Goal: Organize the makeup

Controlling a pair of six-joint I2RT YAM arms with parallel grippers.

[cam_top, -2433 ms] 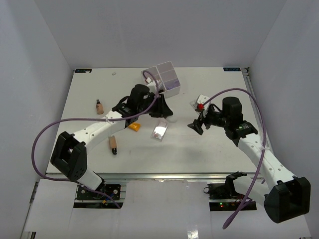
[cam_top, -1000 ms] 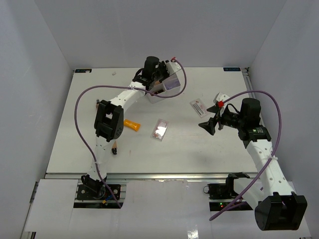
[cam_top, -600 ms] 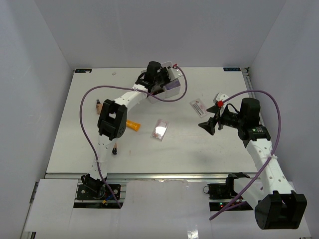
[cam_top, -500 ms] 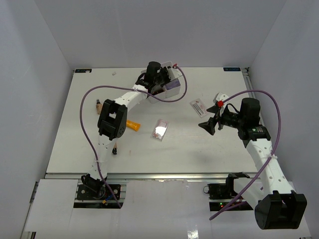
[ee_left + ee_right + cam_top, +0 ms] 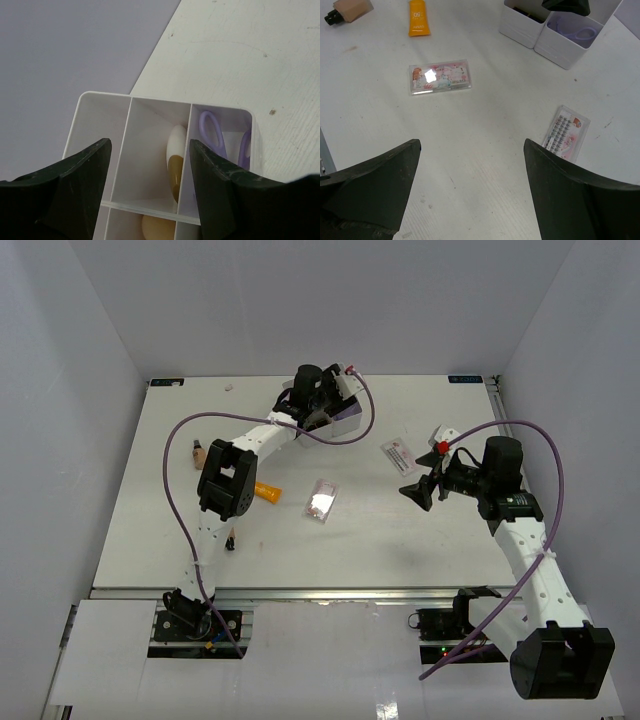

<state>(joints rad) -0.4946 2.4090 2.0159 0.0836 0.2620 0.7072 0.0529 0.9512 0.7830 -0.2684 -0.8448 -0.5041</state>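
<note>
My left gripper [image 5: 326,400] is open and empty, hovering over the white six-compartment box [image 5: 345,412] at the back. In the left wrist view my left gripper [image 5: 149,162] looks down into the box [image 5: 131,102], which holds a white-and-gold lipstick [image 5: 176,165], a beige sponge [image 5: 157,227] and a purple looped tool [image 5: 212,131]. My right gripper [image 5: 420,490] is open and empty above bare table [image 5: 472,150]. On the table lie the orange tube [image 5: 265,490], the clear pink palette [image 5: 320,502], the white-red packet [image 5: 397,453] and a tan bottle [image 5: 200,451].
A second tan bottle with a dark cap [image 5: 229,537] lies partly behind the left arm. The right wrist view shows the palette [image 5: 440,77], tube [image 5: 419,20], packet [image 5: 566,134], a bottle [image 5: 350,10] and the box [image 5: 560,40]. Grey walls enclose the table.
My left arm has swung from the middle of the table up to the white box. My right gripper has drawn back to the right. Over the last half second my left gripper moves slightly and opens.
</note>
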